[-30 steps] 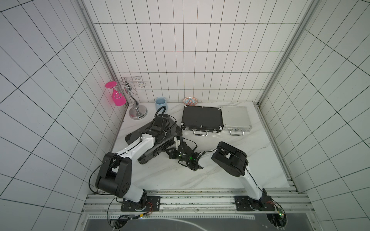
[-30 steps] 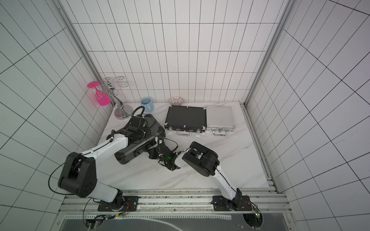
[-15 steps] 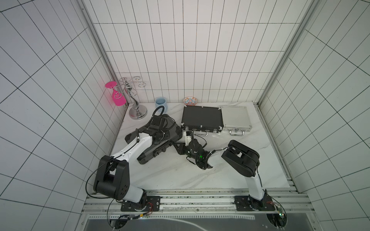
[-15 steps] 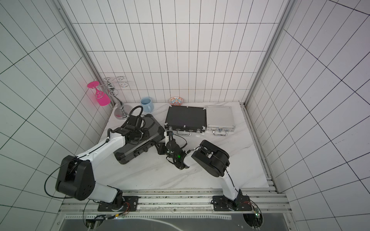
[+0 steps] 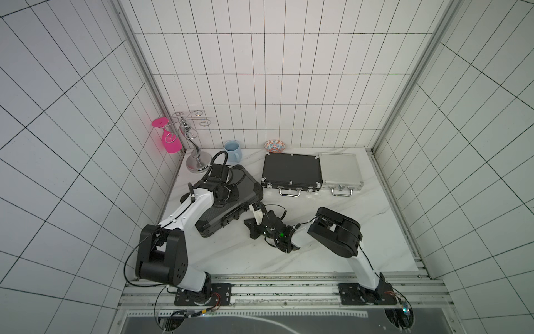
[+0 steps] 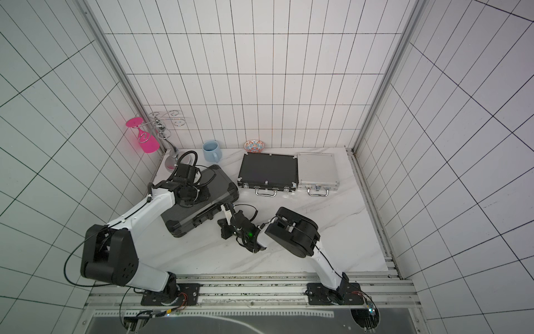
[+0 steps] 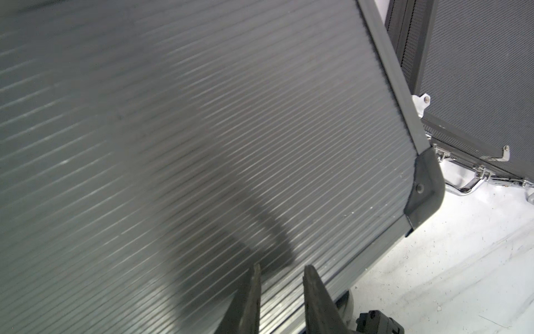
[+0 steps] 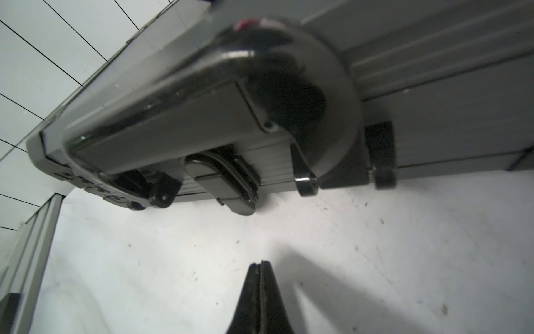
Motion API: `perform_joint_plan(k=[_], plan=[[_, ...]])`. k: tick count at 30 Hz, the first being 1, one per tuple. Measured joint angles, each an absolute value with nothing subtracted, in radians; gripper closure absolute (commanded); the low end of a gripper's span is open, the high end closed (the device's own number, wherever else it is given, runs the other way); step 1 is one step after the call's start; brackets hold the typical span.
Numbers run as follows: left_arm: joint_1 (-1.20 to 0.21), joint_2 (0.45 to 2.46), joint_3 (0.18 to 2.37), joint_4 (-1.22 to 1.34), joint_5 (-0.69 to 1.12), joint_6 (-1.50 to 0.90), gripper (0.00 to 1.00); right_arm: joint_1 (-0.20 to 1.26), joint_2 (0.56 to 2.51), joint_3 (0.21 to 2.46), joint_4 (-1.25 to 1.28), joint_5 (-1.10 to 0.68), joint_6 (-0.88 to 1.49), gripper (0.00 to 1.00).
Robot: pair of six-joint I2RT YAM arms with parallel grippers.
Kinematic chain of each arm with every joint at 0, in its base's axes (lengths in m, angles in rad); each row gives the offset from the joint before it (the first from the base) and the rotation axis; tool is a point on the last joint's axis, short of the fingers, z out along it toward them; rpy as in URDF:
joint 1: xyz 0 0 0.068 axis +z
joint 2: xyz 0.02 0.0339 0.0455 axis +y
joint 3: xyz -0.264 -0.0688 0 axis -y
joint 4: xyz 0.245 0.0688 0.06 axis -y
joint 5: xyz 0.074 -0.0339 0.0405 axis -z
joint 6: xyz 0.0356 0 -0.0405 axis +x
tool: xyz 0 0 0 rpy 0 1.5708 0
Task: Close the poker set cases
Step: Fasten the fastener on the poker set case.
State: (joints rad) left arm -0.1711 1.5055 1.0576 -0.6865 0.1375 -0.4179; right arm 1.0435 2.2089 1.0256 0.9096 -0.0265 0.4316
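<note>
1. The large ribbed black case [image 5: 247,189] is seen lying at an angle on the left part of the white marble table [image 5: 332,231], with its lid down and its handle side turned toward the front.
2. The medium black case [image 5: 291,169] and the small silver case [image 5: 339,172] are set side by side at the back of the table. They touch, both are shut, and their handles face the front.
3. The left gripper [image 7: 281,270] is held over the ribbed lid near a front corner. Its fingers are parted by a narrow gap and nothing is pinched between them. Whether the lid is touched cannot be told.
4. The right gripper [image 8: 261,264] is held low over the table, just in front of the large case's handle [image 8: 156,101]. Its fingers are pressed together, empty and apart from the case.
5. A blue mug [image 5: 232,150] and a patterned bowl [image 5: 274,146] are placed along the back wall. A pink glass [image 5: 170,140] is hung upside down from a metal rack [image 5: 196,156] in the back left corner.
</note>
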Motion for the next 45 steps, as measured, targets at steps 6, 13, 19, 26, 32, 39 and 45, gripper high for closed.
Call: perform_joint_plan(k=[6, 13, 19, 26, 32, 39, 45], plan=[[-0.138, 1.494, 1.028, -0.650, 0.199, -0.422, 0.72, 1.061, 2.236, 1.111, 0.881, 0.010, 0.291, 0.99], [-0.124, 1.489, 1.017, -0.632, 0.225, -0.422, 0.72, 1.082, 2.254, 1.143, 0.843, 0.047, 0.191, 1.00], [-0.121, 1.489, 1.016, -0.632, 0.230, -0.422, 0.72, 1.093, 2.281, 1.172, 0.811, 0.066, 0.165, 1.00], [-0.120, 1.486, 1.006, -0.621, 0.235, -0.422, 0.73, 1.108, 2.319, 1.239, 0.790, 0.090, 0.156, 1.00], [-0.117, 1.484, 1.003, -0.617, 0.238, -0.422, 0.73, 1.109, 2.318, 1.238, 0.794, 0.097, 0.154, 1.00], [-0.115, 1.484, 1.004, -0.620, 0.240, -0.422, 0.73, 1.109, 2.292, 1.177, 0.865, 0.099, 0.149, 1.00], [-0.115, 1.483, 1.004, -0.620, 0.240, -0.422, 0.73, 1.108, 2.278, 1.154, 0.881, 0.115, 0.150, 1.00]])
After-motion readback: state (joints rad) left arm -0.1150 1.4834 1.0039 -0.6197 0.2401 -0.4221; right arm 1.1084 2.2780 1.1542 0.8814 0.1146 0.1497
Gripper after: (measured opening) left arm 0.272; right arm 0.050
